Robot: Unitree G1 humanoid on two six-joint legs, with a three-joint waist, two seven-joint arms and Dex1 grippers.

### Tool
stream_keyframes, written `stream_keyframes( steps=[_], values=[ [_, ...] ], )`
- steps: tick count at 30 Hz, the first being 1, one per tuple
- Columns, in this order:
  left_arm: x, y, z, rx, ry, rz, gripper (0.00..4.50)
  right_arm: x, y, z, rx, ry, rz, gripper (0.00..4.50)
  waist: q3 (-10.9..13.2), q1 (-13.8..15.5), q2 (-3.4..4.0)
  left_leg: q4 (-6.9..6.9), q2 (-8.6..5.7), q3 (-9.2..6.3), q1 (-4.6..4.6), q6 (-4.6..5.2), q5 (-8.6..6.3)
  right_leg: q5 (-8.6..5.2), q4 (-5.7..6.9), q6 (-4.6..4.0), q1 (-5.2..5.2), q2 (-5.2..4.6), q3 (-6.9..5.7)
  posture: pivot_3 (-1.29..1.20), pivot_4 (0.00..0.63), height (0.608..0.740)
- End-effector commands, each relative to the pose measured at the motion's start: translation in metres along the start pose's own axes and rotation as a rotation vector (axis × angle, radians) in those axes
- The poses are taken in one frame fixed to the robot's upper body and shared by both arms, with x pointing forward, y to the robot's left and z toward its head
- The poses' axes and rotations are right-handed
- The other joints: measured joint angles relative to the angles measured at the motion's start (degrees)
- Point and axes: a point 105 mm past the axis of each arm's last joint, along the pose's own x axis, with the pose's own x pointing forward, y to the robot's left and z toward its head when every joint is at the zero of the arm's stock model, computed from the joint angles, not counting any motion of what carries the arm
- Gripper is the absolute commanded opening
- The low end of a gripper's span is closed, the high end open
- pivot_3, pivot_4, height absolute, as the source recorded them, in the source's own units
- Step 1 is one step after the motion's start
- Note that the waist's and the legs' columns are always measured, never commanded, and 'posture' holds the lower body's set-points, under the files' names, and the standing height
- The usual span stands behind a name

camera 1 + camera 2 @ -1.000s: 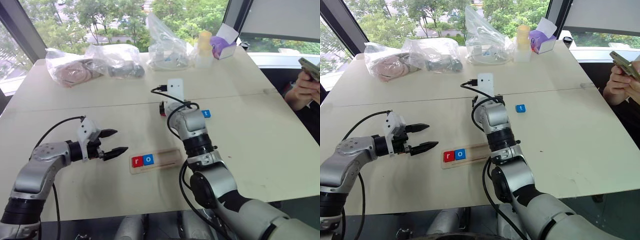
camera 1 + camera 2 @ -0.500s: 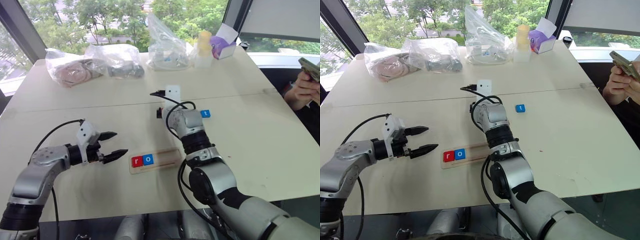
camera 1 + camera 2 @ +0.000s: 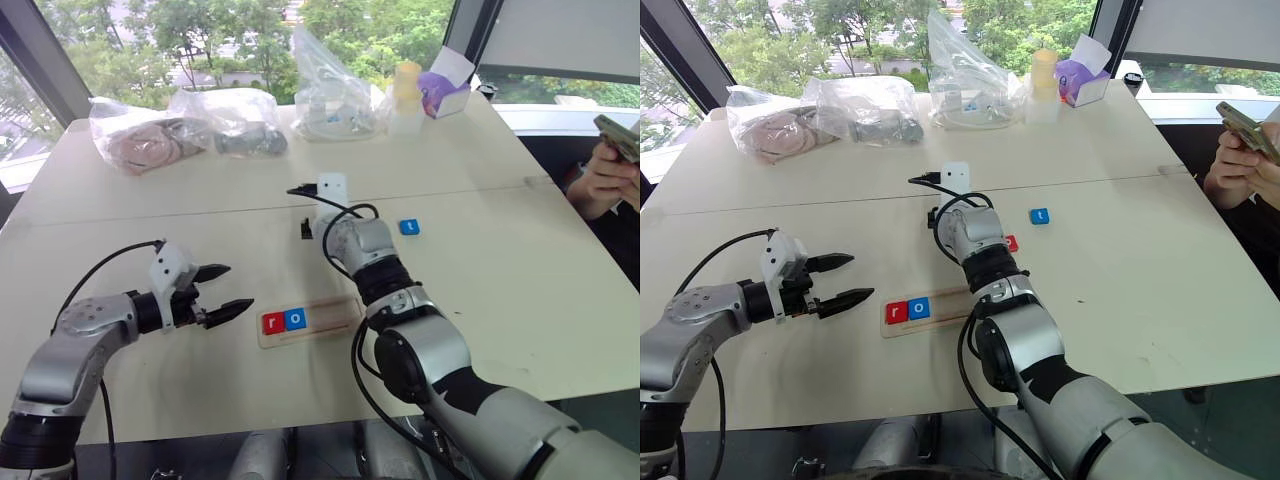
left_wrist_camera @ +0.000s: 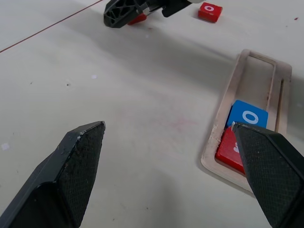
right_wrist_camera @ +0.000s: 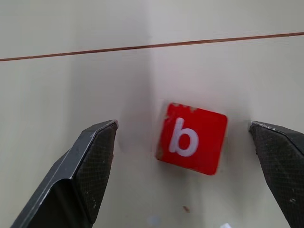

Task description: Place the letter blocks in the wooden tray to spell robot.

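Note:
The wooden tray [image 3: 340, 312] lies at the table's near middle, with a red r block [image 3: 272, 322] and a blue o block [image 3: 296, 319] at its left end. A red b block [image 5: 191, 137] lies flat on the table between the open fingers of my right gripper [image 5: 182, 124], which hovers just above it without touching. A red o block [image 3: 1011, 243] sits just right of that arm, and a blue t block [image 3: 409, 227] lies further right. My left gripper [image 3: 238, 288] is open and empty, left of the tray.
Plastic bags [image 3: 190, 125] with items, a pale bottle [image 3: 407, 92] and a purple box [image 3: 445, 92] line the table's far edge. A person's hands holding a phone [image 3: 612, 160] show at the right edge. A seam [image 3: 150, 215] crosses the tabletop.
My right gripper has moved left and down, and now stands over the red b block. The left gripper has stayed in place, open.

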Motion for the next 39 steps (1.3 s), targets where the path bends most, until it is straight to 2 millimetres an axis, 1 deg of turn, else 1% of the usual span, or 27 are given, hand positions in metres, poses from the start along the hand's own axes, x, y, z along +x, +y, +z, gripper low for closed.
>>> stream_keyframes(
  steps=[1, 3, 5, 6, 9, 12, 13, 15, 16, 18, 19, 20, 21, 22, 23, 25, 26, 28, 29, 33, 34, 36, 39],
  values=[
    [-0.004, -0.001, 0.011, 0.029, -0.039, 0.006, 4.5, -0.024, 0.063, 0.01, -0.007, -0.03, 0.154, 3.67, 0.0, 0.0, 0.0, 0.0, 0.0, 0.0, 0.0, 0.0, 0.0, 0.0, 0.0, 0.0, 0.0, 0.0, 0.0, 0.0, 0.15, 0.74],
    [-0.004, -0.002, 0.011, 0.029, -0.038, 0.008, 4.5, -0.024, 0.063, 0.009, -0.008, -0.024, 0.146, 2.68, 0.0, 0.0, 0.0, 0.0, 0.0, 0.0, 0.0, 0.0, 0.0, 0.0, 0.0, 0.0, 0.0, 0.0, 0.0, 0.0, 0.15, 0.74],
    [-0.004, -0.002, 0.011, 0.028, -0.038, 0.009, 4.5, -0.024, 0.062, 0.008, -0.006, -0.014, 0.134, 1.52, 0.0, 0.0, 0.0, 0.0, 0.0, 0.0, 0.0, 0.0, 0.0, 0.0, 0.0, 0.0, -0.01, 0.0, 0.01, 0.0, 0.15, 0.74],
    [-0.003, -0.001, 0.011, 0.029, -0.038, 0.01, 4.5, -0.023, 0.061, 0.007, -0.007, -0.011, 0.127, 1.13, 0.0, 0.0, 0.0, 0.0, 0.0, 0.0, 0.0, 0.0, 0.0, 0.0, 0.0, 0.0, -0.01, 0.0, 0.01, 0.0, 0.15, 0.74],
    [-0.003, -0.001, 0.011, 0.028, -0.038, 0.012, 4.5, -0.023, 0.058, 0.007, -0.017, -0.012, 0.111, 1.13, 0.0, 0.0, 0.0, 0.0, 0.0, 0.0, 0.0, 0.0, 0.0, 0.0, 0.0, 0.0, -0.01, 0.0, 0.01, 0.0, 0.15, 0.74],
    [-0.001, -0.001, 0.011, 0.028, -0.039, 0.009, 4.5, -0.023, 0.049, 0.015, -0.049, -0.047, 0.075, 1.13, 0.0, 0.0, 0.0, 0.0, 0.0, 0.0, 0.0, 0.0, 0.0, 0.0, 0.0, 0.0, -0.01, 0.0, 0.01, 0.0, 0.15, 0.74],
    [0.0, -0.001, 0.011, 0.028, -0.039, 0.006, 4.5, -0.025, 0.044, 0.026, -0.065, -0.09, 0.072, 1.13, 0.0, 0.0, 0.0, 0.0, 0.0, 0.0, 0.0, 0.0, 0.0, 0.0, 0.0, 0.0, -0.01, 0.0, 0.01, 0.0, 0.15, 0.74],
    [0.002, -0.001, 0.011, 0.029, -0.04, -0.001, 4.5, -0.031, 0.026, 0.048, -0.073, -0.145, 0.059, 1.13, 0.0, 0.0, 0.01, 0.0, 0.0, 0.0, -0.02, 0.0, 0.0, 0.0, 0.0, 0.0, -0.03, 0.0, 0.01, 0.0, 0.15, 0.74],
    [0.002, -0.001, 0.011, 0.029, -0.04, -0.003, 4.5, -0.033, 0.02, 0.054, -0.073, -0.157, 0.055, 1.13, 0.0, 0.0, 0.01, 0.0, 0.0, 0.0, -0.04, 0.0, 0.0, 0.0, 0.01, 0.0, -0.05, 0.0, 0.01, 0.0, 0.15, 0.74],
    [0.005, 0.0, 0.012, 0.03, -0.041, -0.012, 4.5, -0.042, -0.011, 0.069, -0.073, -0.175, 0.039, 1.13, 0.0, 0.2, 0.01, 0.0, 0.0, 0.0, -0.06, 0.0, 0.0, 0.0, 0.01, 0.0, -0.07, 0.0, 0.01, 0.0, 0.15, 0.74],
    [0.006, 0.0, 0.012, 0.03, -0.041, -0.016, 4.5, -0.046, -0.023, 0.073, -0.075, -0.18, 0.035, 1.13, 0.0, 0.4, 0.0, 0.01, 0.0, 0.0, -0.09, 0.0, 0.0, 0.0, 0.01, 0.0, -0.07, 0.0, 0.01, 0.0, 0.15, 0.74],
    [0.006, 0.001, 0.012, 0.031, -0.042, -0.018, 4.5, -0.05, -0.03, 0.074, -0.079, -0.182, 0.033, 1.13, 0.0, 0.7, 0.0, 0.05, -0.01, -0.02, -0.13, 0.0, 0.0, 0.0, -0.01, 0.0, -0.08, 0.0, 0.0, 0.0, 0.15, 0.74],
    [0.008, 0.001, 0.012, 0.031, -0.041, -0.024, 4.5, -0.057, -0.046, 0.076, -0.089, -0.186, 0.03, 1.13, 0.0, 1.0, -0.01, 0.07, -0.02, -0.02, -0.14, 0.0, 0.0, 0.0, -0.02, 0.0, -0.07, -0.01, 0.0, 0.0, 0.15, 0.74],
    [0.01, 0.002, 0.011, 0.032, -0.04, -0.029, 4.5, -0.065, -0.069, 0.075, -0.103, -0.186, 0.017, 1.13, 0.0, 1.4, -0.04, 0.06, -0.04, -0.01, -0.15, 0.0, 0.0, 0.0, -0.04, 0.0, -0.07, -0.03, -0.01, 0.0, 0.15, 0.74],
    [0.013, 0.002, 0.01, 0.033, -0.04, -0.036, 4.5, -0.075, -0.088, 0.069, -0.131, -0.183, 0.012, 1.13, 0.0, 2.0, -0.07, 0.07, -0.04, -0.01, -0.16, 0.01, 0.0, 0.0, -0.05, 0.0, -0.07, -0.02, -0.01, 0.0, 0.15, 0.74],
    [0.017, 0.003, 0.009, 0.035, -0.042, -0.048, 4.5, -0.092, -0.115, 0.052, -0.194, -0.158, 0.009, 1.13, -0.1, 2.4, -0.09, 0.07, -0.03, -0.1, -0.21, 0.03, -0.02, 0.0, -0.18, 0.01, -0.02, -0.01, -0.07, 0.0, 0.15, 0.74],
    [0.018, 0.003, 0.009, 0.035, -0.043, -0.051, 4.5, -0.098, -0.124, 0.043, -0.214, -0.141, -0.001, 1.13, -0.1, 2.6, -0.09, 0.07, -0.04, -0.1, -0.27, 0.05, -0.03, 0.0, -0.21, 0.01, -0.03, -0.01, -0.07, 0.0, 0.15, 0.74],
    [0.021, 0.004, 0.009, 0.036, -0.047, -0.062, 4.5, -0.108, -0.15, 0.026, -0.24, -0.131, -0.035, 1.13, 0.0, 2.5, -0.08, 0.05, -0.03, -0.06, -0.32, 0.08, -0.05, 0.0, -0.25, 0.01, -0.08, -0.01, -0.07, 0.0, 0.15, 0.74],
    [0.023, 0.004, 0.008, 0.037, -0.048, -0.068, 4.5, -0.114, -0.157, 0.02, -0.257, -0.139, -0.031, 1.13, 0.0, 2.3, -0.08, 0.04, -0.01, -0.02, -0.34, 0.08, -0.05, 0.0, -0.25, 0.01, -0.13, 0.0, -0.06, 0.0, 0.15, 0.74],
    [0.027, 0.005, 0.006, 0.041, -0.049, -0.085, 4.5, -0.137, -0.169, 0.002, -0.321, -0.172, 0.022, 1.13, 0.0, 1.4, -0.07, 0.07, 0.03, 0.01, -0.38, 0.09, -0.04, 0.01, -0.16, 0.02, -0.19, 0.01, -0.07, 0.0, 0.15, 0.74],
    [0.028, 0.006, 0.006, 0.044, -0.05, -0.089, 4.5, -0.141, -0.176, -0.009, -0.323, -0.16, 0.014, 1.13, 0.0, 1.5, -0.09, 0.08, 0.05, 0.02, -0.37, 0.09, -0.04, 0.01, -0.15, 0.02, -0.19, 0.03, -0.08, 0.0, 0.15, 0.74],
    [0.032, 0.007, 0.006, 0.05, -0.052, -0.1, 4.5, -0.146, -0.189, -0.035, -0.271, -0.127, -0.009, 1.13, -0.1, 1.9, -0.22, 0.09, 0.06, 0.01, -0.36, 0.09, -0.04, 0.01, -0.15, 0.02, -0.15, 0.05, -0.1, 0.0, 0.15, 0.74],
    [0.036, 0.01, 0.008, 0.058, -0.056, -0.109, 4.5, -0.152, -0.195, -0.066, -0.229, -0.077, -0.025, 1.13, -0.1, 2.4, -0.22, 0.13, 0.04, -0.02, -0.36, 0.1, -0.05, 0.01, -0.19, 0.02, -0.07, 0.03, -0.11, 0.0, 0.15, 0.74]
  ],
)
